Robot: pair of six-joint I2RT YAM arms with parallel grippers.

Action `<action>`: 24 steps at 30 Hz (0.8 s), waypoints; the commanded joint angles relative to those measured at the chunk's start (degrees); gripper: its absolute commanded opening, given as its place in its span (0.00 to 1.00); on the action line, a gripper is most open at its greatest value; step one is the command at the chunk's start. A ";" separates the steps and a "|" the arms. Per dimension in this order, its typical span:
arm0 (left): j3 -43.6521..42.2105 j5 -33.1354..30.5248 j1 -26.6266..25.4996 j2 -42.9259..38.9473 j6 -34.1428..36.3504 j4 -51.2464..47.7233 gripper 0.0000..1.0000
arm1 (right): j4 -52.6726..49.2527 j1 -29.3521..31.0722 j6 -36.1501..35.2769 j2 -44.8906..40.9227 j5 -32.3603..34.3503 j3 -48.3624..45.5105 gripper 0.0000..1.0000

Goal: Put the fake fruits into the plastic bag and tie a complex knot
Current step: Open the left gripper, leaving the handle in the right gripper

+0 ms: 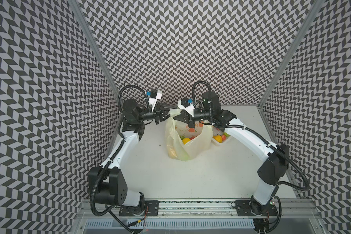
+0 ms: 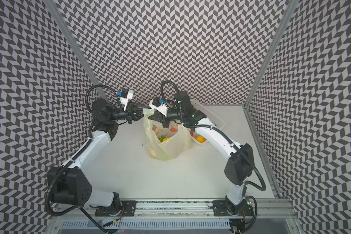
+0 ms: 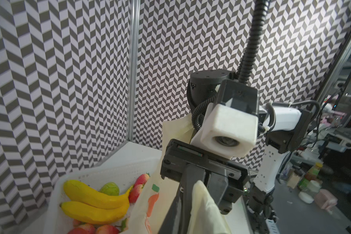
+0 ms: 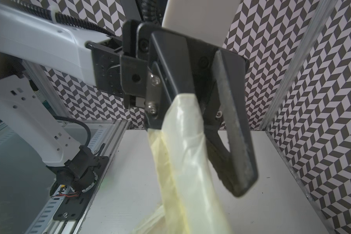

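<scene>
Both my tools meet almost tip to tip above the bag's mouth, over the far half of the bench (image 1: 190,182). My right tool (image 1: 176,118) is clamped tight and, as far as I can see, pinches a pale-yellow handle (image 4: 182,131) of the plastic bag (image 1: 190,145). My left tool (image 1: 167,115) has its jaws partway apart. In the right wrist view the handle strip lies against one finger (image 4: 170,66) and isn't squeezed.

The bag stands upright with its mouth open, about mid-bench toward the far edge. Fake fruits (image 1: 186,140) sit inside; an orange-yellow one and something green show through the opening.

A white basket (image 3: 57,182) is just beside the bag, toward the far right corner. It holds more fruit: two bananas (image 3: 93,200), strawberries (image 3: 139,182) and a green pear (image 3: 109,188).
</scene>
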 commanded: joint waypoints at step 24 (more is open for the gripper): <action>-14.17 -8.00 4.12 -11.27 11.68 2.48 0.94 | 3.82 -0.87 2.57 -4.76 -1.95 1.20 0.00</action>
